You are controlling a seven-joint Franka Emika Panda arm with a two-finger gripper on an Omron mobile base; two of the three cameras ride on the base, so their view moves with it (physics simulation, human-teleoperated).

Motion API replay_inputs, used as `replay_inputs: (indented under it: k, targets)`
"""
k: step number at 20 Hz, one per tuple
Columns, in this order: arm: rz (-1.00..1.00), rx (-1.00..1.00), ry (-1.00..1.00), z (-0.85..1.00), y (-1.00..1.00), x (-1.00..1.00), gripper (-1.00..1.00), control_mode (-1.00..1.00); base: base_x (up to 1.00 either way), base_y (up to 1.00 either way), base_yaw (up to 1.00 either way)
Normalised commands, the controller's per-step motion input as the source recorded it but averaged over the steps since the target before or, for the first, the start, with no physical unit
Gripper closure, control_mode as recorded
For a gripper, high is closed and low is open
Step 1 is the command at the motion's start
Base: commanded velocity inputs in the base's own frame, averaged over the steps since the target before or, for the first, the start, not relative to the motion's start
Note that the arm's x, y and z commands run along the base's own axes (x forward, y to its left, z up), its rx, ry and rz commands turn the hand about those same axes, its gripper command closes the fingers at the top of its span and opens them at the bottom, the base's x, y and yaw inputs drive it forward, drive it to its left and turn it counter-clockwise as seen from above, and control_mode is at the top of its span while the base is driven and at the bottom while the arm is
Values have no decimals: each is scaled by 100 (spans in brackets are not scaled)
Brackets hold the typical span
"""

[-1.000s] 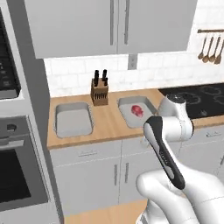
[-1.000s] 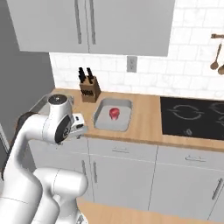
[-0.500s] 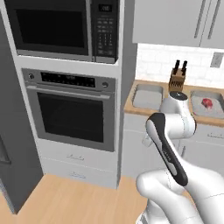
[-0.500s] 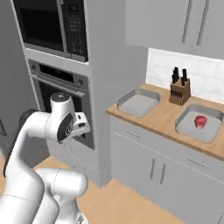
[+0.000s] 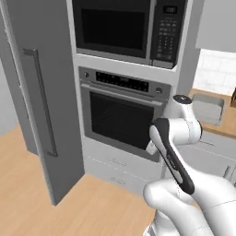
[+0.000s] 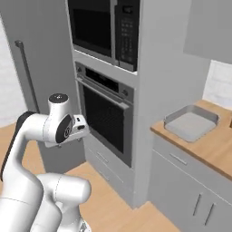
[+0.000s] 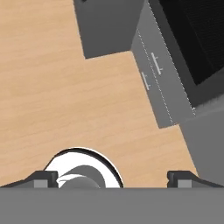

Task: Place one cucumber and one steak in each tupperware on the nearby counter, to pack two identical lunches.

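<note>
My gripper [image 7: 112, 177] stands wide open, empty, aimed at the floor [image 7: 65, 96]; the tupperware [image 6: 191, 122] lies well apart on the counter [image 6: 213, 147].

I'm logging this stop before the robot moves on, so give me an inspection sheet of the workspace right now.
Surface: counter, light-brown wood, at the right.
Job's things: one grey tupperware on the counter, empty; cucumbers and steaks: nothing seen.
Clutter: nothing seen.
Grippers: gripper open, holding nothing, pointing down at the wooden floor.
Cables: nothing seen.
Surroundings: wall oven with microwave above, drawers below, tall grey fridge door with a long handle.
</note>
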Motion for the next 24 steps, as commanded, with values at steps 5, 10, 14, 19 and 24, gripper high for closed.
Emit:
replay_inputs:
  k: [5,10,14,19,24]
  targets:
    - [0,0,0,0,0,0,-100,100,45,100,34]
    - [0,0,0,0,0,0,-100,100,-1,76,79]
    - [0,0,0,0,0,0,-100,100,61,98,50]
    - [0,0,0,0,0,0,-100,100,100,100,11]
    - [0,0,0,0,0,0,-100,100,100,100,0]
